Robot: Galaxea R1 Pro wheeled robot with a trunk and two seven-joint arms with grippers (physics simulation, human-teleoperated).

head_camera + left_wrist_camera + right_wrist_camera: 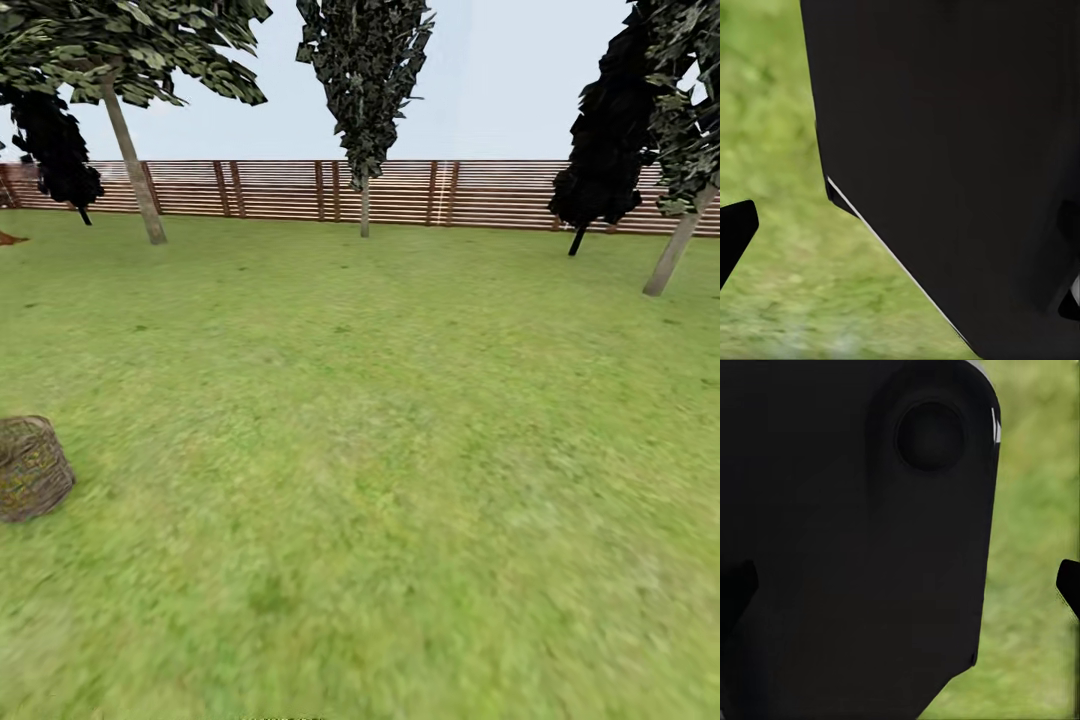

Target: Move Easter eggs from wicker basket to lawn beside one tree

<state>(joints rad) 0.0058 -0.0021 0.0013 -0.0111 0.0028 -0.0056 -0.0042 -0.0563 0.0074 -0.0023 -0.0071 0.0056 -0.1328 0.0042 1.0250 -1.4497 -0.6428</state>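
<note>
The brown wicker basket (30, 468) stands on the lawn (380, 450) at the left edge of the head view. I cannot make out any Easter eggs through its weave. A tree with a pale leaning trunk (133, 165) rises at the far left by the fence. Another pale trunk (678, 248) leans at the far right. In the left wrist view, my left gripper (900, 262) has its dark fingertips (735, 232) wide apart, open and empty, close to a black part of the robot. My right gripper (900, 589) is open and empty too, with a fingertip (1069, 585) over grass.
A brown slatted fence (400, 190) closes the far side of the garden. Dark narrow conifers stand at the left (55, 150), the middle (365, 90) and the right (600, 170). Open grass stretches from the basket to the trees.
</note>
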